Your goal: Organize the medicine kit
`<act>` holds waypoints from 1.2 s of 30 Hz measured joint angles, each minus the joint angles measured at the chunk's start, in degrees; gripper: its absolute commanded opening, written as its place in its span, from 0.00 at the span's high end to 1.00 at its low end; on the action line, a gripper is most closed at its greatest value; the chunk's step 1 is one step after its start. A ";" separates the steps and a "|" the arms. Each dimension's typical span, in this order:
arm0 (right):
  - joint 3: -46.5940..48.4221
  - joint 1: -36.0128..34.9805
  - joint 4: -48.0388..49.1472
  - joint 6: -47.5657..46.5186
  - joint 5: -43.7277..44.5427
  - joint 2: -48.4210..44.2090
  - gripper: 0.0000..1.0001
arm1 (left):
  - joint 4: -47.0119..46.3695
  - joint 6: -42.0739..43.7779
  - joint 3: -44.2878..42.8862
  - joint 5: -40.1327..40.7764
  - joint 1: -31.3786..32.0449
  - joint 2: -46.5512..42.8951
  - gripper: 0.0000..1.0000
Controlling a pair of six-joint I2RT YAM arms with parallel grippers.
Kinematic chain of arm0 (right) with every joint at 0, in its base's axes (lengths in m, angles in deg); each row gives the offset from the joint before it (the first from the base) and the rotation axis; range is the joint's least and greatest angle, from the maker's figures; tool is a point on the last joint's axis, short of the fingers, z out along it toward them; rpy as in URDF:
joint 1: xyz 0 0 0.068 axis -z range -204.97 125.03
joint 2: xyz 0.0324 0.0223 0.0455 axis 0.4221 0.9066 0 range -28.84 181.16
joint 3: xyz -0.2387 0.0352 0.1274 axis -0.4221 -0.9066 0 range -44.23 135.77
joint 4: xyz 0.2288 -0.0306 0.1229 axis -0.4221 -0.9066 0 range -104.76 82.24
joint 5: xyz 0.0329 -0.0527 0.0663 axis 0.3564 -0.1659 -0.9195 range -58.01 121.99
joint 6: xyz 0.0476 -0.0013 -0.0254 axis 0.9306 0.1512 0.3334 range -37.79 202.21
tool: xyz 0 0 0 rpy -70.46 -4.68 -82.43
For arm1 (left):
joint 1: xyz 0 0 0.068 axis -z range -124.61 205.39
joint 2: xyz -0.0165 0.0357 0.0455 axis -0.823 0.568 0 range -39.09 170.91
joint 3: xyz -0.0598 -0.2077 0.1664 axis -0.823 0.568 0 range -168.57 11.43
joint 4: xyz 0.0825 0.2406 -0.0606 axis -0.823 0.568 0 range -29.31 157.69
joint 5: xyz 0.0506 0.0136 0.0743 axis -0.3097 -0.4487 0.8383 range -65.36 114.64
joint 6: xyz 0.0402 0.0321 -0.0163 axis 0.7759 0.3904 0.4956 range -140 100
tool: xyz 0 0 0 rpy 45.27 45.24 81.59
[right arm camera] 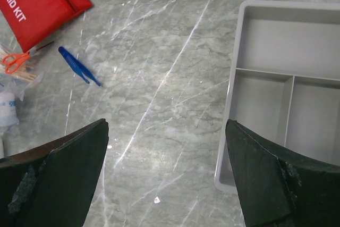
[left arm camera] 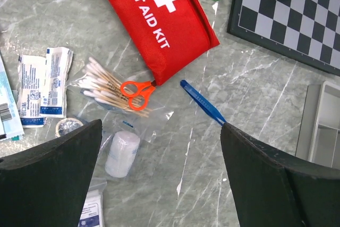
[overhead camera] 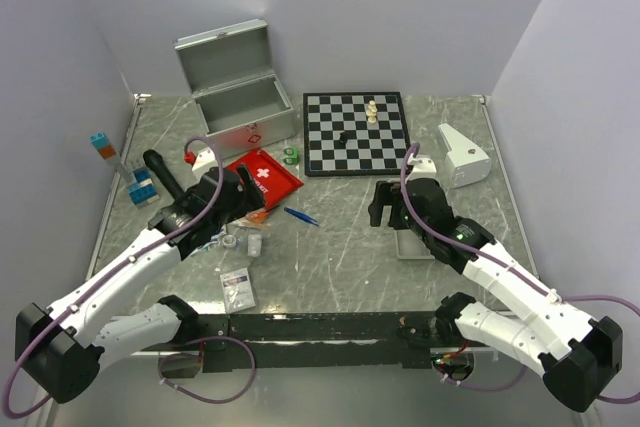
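Observation:
The medicine kit's silver metal case [overhead camera: 240, 97] stands at the back left with its lid up. Its red white-cross pouch [overhead camera: 265, 177] [left arm camera: 159, 19] [right arm camera: 37, 3] lies flat in front of the case. By the pouch's near corner lie orange scissors [left arm camera: 137, 91] on a bag of cotton swabs [left arm camera: 103, 81], blue tweezers [left arm camera: 204, 104], a wrapped gauze roll [left arm camera: 122, 153] and white-blue packets [left arm camera: 45, 89]. My left gripper [overhead camera: 240, 202] [left arm camera: 161, 126] hovers open above these items, holding nothing. My right gripper [overhead camera: 385, 205] [right arm camera: 166, 123] is open over bare table, empty, just left of the grey tray.
The shallow grey compartment tray [right arm camera: 236, 67] [overhead camera: 415, 245] lies under my right arm. A chessboard [overhead camera: 355, 132] with a few pieces sits at the back centre, a white wedge-shaped object [overhead camera: 463, 154] to its right, green clips [overhead camera: 291, 155] to its left, blue blocks [overhead camera: 140, 187] at far left.

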 measured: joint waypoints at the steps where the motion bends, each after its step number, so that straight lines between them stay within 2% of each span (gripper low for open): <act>1: 0.00 0.00 -0.02 -0.37 -0.26 0.00 0.04 | -0.07 0.20 0.02 -0.26 -0.02 -0.02 0.03; 11: 0.85 0.00 0.87 -2.34 -4.07 1.57 0.07 | -3.45 1.09 0.07 -0.81 -1.55 0.70 0.02; 16: 1.11 0.00 2.47 -1.99 -7.06 3.72 0.08 | -11.61 -2.38 4.63 -9.55 -13.22 5.29 0.02; 18: 1.11 0.00 2.93 -1.81 -7.87 4.07 0.08 | -13.73 -4.48 6.95 -11.41 -16.02 6.84 0.05; 27: 1.05 0.00 5.01 -0.26 -11.58 3.93 0.08 | -26.21 -9.66 7.91 -18.95 -19.43 20.70 0.09; 36: 0.61 0.00 5.90 1.22 -13.44 1.79 0.08 | -30.16 -10.58 2.82 -20.04 -21.57 30.77 0.16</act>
